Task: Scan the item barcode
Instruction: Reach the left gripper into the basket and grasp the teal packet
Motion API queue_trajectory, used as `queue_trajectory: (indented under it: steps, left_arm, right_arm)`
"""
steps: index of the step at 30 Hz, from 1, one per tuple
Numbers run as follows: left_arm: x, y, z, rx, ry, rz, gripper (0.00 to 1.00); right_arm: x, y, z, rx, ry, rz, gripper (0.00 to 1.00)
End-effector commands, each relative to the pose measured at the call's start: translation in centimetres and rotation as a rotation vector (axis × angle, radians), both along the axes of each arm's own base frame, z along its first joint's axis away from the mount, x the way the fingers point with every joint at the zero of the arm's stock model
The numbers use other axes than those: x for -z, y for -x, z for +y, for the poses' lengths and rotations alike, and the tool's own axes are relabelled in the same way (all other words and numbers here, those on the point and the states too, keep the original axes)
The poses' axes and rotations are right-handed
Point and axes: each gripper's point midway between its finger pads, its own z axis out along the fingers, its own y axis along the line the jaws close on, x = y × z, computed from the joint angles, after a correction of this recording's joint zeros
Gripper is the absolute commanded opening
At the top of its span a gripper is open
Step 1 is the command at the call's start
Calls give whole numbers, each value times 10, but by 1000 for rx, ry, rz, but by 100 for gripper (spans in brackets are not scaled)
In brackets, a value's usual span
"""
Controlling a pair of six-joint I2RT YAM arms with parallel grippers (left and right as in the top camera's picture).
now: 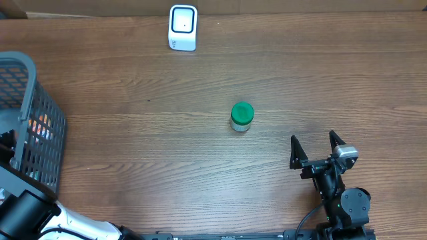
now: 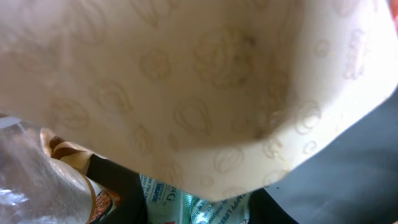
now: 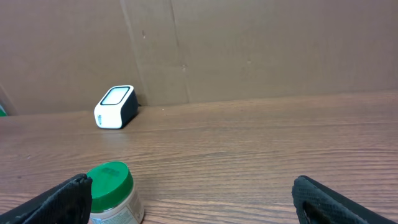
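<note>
Arms, two. Right arm, one: it is set nearest the robot's side, near and to the right of the jar, with the right gripper (image 1: pixel 312 137) held well above the table (image 1: pixel 133 140); its two fingers are spread wide and released, nothing is gripped between them, and they are pointed toward the far edge. Left arm (image 1: pixel 27 210), one: it is placed well to the left of the jar and reached up into the basket; the left gripper is hidden there, and whether its jaws are clenched or released cannot be told. In the left wrist view one pale packet (image 2: pixel 199 93) printed with faint ring shapes is pressed close against the camera; under it are seen one clear plastic bag (image 2: pixel 31 177) and one green-and-white printed packet (image 2: pixel 205 210). Jar (image 1: pixel 241 115), one: green-lidded and upright, it is stood alone on bare wood at mid-table, touched by neither gripper. Basket (image 1: pixel 30 73), one: grey mesh, it is placed well to the left of the jar at the table's edge, with something orange glimpsed through its wall. Scanner (image 1: pixel 182 28), one: a white block with a pale, dark-rimmed window, it is stood well beyond the jar and a little to its left, against the far edge.
</note>
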Motion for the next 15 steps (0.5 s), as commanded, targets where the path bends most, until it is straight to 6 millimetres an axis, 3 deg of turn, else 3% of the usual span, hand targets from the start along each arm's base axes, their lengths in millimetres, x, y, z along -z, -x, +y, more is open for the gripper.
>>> queue_trajectory:
  steps: [1,5,8,15]
  left_arm:
    - [9,-1,-4,-13,28,1,27]
    - [-1,-4,1,-60,18,-9,15]
    - [-20,-10,8,-104,2,-25,4]
    - [-90,-34,23,-127,-33,-125,4]
  right_arm:
    - [2,0,-1,6,-1,-3,100]
    - [2,0,-1,6,-1,-3,100]
    - [2,0,-1,6,-1,-3,100]
    - [2,0,-1,6,-1,-3,100]
